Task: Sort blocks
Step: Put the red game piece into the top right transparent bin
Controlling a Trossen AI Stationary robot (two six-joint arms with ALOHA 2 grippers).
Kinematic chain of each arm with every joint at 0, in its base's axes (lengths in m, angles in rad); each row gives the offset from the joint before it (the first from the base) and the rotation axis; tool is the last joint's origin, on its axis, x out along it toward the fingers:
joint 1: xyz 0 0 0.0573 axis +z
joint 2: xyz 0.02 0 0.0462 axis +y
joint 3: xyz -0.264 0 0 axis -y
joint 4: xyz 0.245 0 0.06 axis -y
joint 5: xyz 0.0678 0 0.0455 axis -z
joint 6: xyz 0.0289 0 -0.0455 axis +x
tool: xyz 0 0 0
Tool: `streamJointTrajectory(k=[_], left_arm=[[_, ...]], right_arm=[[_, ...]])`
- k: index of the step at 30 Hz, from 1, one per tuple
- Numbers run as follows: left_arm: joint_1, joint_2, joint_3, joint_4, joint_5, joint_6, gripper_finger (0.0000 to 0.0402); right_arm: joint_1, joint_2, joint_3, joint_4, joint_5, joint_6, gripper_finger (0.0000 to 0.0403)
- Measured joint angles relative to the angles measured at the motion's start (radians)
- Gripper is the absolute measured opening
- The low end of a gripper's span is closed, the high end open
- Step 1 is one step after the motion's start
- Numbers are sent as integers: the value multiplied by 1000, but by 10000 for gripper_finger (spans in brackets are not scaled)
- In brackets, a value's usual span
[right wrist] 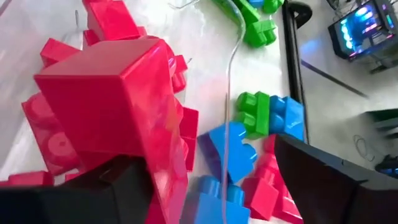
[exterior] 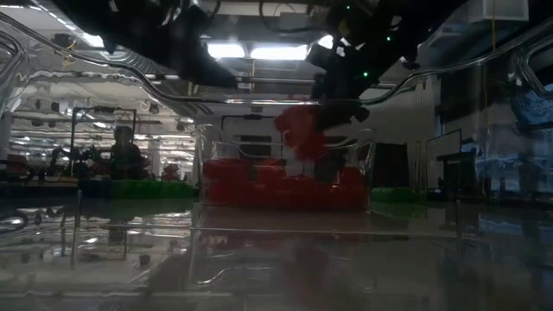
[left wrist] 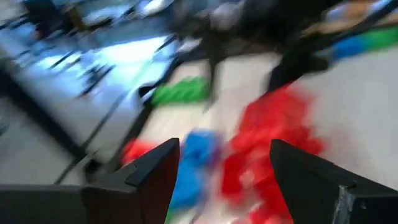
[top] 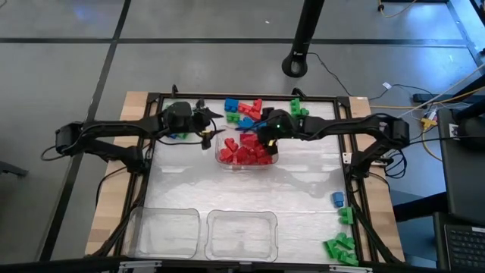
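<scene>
- Red block [right wrist: 118,99] is filling the right wrist view, sitting just off the right gripper [right wrist: 211,180]; fingers are standing spread, one dark finger [right wrist: 329,180] well clear of the block, so it looks let go, dropping toward the red pile.
- Right gripper [top: 271,129] is hovering over the far right part of a clear tray [top: 220,148] near the table's far edge; that tray is holding only red blocks [top: 244,154], so reds seem to be gathering there; in the low view a red block [exterior: 298,130] is hanging just under the gripper, above the heap.
- Left gripper [top: 203,120] is in motion beside the tray, toward the far left corner; its fingers [left wrist: 155,168] are standing apart with nothing between them.
- Mixed unsorted blocks [top: 242,110], red and blue, are lying at the far edge just beyond the tray; green blocks [top: 298,108] to their right; a green one [top: 179,136] under the left arm.
- Two empty trays [top: 163,227] [top: 241,231] are sitting at the near edge, probably for blue and green.
- More green blocks [top: 339,246] and a blue block [top: 337,199] are lying along the right edge toward the near right corner.
- Both arms are crowding the far edge; the tray wall [right wrist: 231,81] is standing between the right gripper and the loose pile.
</scene>
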Motion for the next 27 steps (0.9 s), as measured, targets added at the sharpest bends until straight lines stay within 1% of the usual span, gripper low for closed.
streamJointTrajectory(k=[2, 5, 7, 9, 11, 14, 18, 20, 27], left_arm=[[-20, 36, 0, 66, 63, -6, 241], [-60, 113, 0, 181, 73, -5, 241], [-89, 168, 0, 273, 56, 3, 241], [-122, 215, 12, 329, -2, 21, 241], [-160, 255, 51, 322, -95, 42, 241], [-208, 308, 125, 240, -233, 62, 241], [-251, 373, 208, 178, -380, 68, 241], [-260, 395, 236, 171, -412, 70, 241], [-252, 451, 261, 157, -416, 92, 241]], right_arm=[[0, 12, 0, 25, 0, 11, 305], [0, 23, 0, 54, -1, 15, 303], [0, 24, 0, 62, -1, 27, 303], [0, 24, 0, 74, -1, 42, 303], [0, 25, 0, 75, -1, 55, 303], [0, 25, 0, 74, -1, 57, 303], [0, 25, 0, 73, -1, 57, 303], [0, 25, 0, 73, -1, 57, 303], [0, 25, 0, 71, -1, 57, 303]])
